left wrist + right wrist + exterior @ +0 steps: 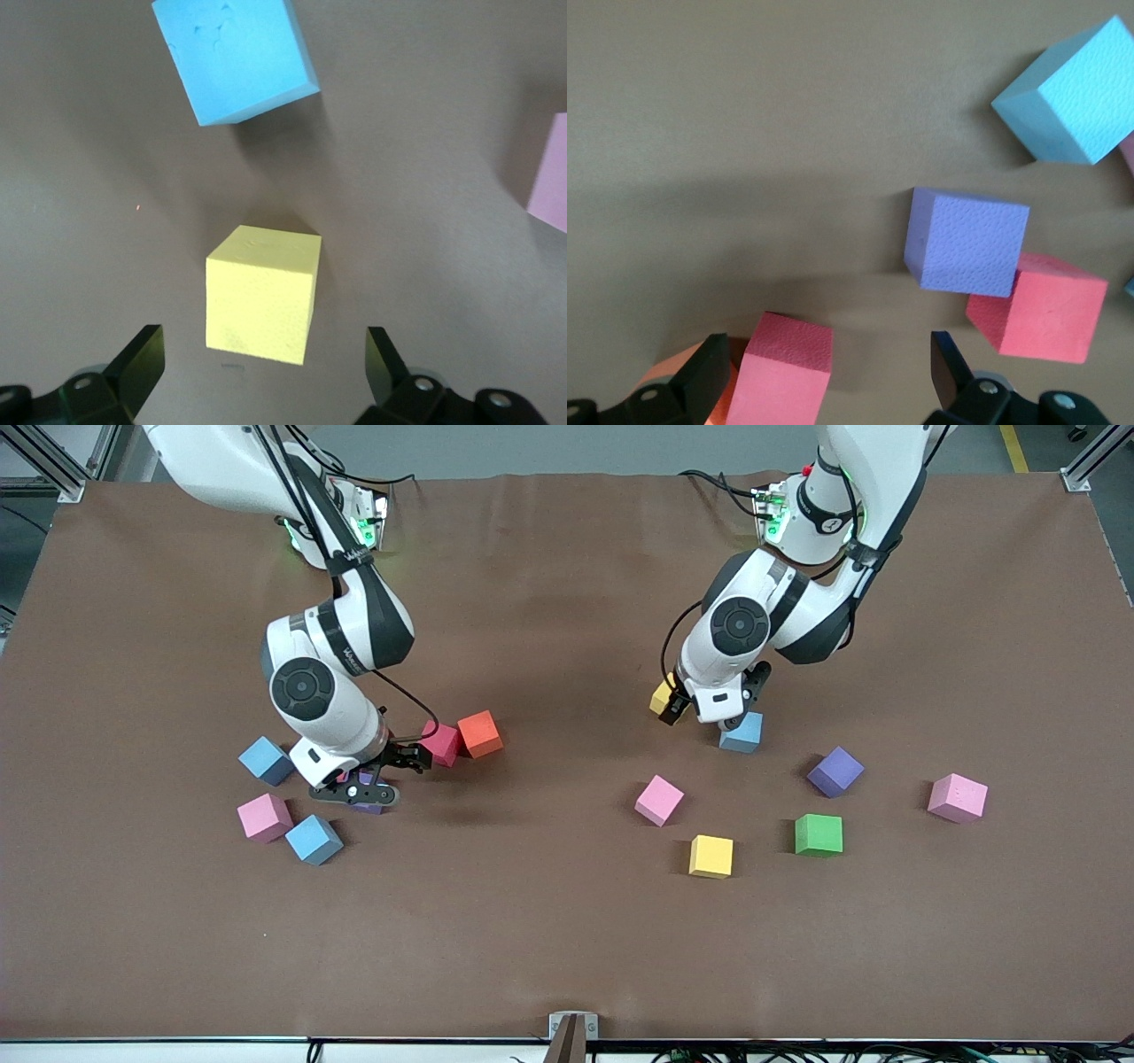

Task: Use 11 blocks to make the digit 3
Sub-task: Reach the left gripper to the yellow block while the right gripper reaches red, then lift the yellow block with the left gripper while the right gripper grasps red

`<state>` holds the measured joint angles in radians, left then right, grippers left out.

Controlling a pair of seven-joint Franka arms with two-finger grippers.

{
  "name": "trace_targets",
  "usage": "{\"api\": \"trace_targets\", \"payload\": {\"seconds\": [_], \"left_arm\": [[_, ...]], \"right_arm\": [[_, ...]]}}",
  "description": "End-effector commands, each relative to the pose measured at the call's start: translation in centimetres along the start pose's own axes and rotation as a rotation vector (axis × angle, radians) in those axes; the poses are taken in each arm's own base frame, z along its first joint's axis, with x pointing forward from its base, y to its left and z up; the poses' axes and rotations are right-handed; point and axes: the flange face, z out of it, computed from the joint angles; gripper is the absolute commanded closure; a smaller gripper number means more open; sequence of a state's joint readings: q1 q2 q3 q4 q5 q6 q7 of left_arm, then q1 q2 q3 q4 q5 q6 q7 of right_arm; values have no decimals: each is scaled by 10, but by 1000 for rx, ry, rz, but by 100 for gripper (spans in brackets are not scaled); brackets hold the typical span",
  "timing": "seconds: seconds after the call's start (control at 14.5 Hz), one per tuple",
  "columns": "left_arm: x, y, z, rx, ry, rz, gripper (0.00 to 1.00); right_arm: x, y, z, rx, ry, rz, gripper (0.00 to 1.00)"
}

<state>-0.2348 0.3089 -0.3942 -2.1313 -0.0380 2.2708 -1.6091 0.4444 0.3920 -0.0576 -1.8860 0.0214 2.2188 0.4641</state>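
The blocks lie loose on the brown table; no digit 3 figure shows. My right gripper (390, 775) is open, low over a red block (440, 744) (784, 372) that touches an orange block (479, 733) (673, 376). A purple block (966, 241) and a second red block (1036, 305) lie touching just under that hand. My left gripper (700, 710) is open and empty, low over a yellow block (663, 698) (261, 292), which lies just ahead of its fingertips (142, 354). A light blue block (741, 732) (235, 57) lies beside it.
Toward the right arm's end lie two blue blocks (265, 760) (314, 839) and a pink one (264, 817). Toward the left arm's end, nearer the front camera, lie pink (659, 800), yellow (710, 856), green (819, 834), purple (834, 771) and pink (957, 797) blocks.
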Motion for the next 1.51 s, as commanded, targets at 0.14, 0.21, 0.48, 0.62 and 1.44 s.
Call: {"api": "trace_targets", "payload": {"seconds": [0.14,0.21,0.48,0.62,1.44], "left_arm": [[1,5,25,-22,-20,-16,0],[2,5,30,-16,-22,-19,0],[4,7,51,0,-17,-4,1],[2,4,56,11,-18,-6,5],[-27,30,35,-50,50,113,76]], "right_arm": [[-16,-22,17,8,9,70,0],[-22,-25,25,12,17,71,0],[-42,-35,46,17,29,118,0],[-46,-36,51,14,27,139,0],[-52,-39,86,-10,0,151,0]]}}
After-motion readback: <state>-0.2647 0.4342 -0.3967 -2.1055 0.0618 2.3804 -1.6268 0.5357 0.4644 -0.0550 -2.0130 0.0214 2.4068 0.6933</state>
